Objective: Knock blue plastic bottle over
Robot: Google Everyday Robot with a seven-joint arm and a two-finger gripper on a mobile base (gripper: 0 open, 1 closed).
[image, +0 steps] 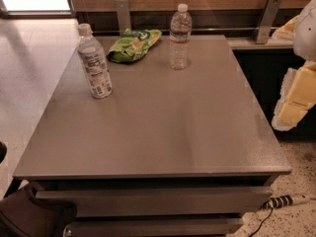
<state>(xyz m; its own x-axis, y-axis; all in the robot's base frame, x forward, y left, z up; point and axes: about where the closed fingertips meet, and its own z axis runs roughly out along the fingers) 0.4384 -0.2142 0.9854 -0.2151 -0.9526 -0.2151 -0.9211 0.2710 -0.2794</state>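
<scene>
The blue plastic bottle (94, 61) stands upright near the left edge of the grey table (163, 132). It has a white cap and a large white label with dark text. My gripper (292, 102), white with yellowish parts, is at the right edge of the view, beyond the table's right side and far from the bottle. It holds nothing that I can see.
A clear ribbed water bottle (179, 36) stands at the back middle of the table. A green chip bag (134, 45) lies between the two bottles at the back. A power strip (286, 200) lies on the floor at the lower right. A dark object (29, 216) sits at the lower left.
</scene>
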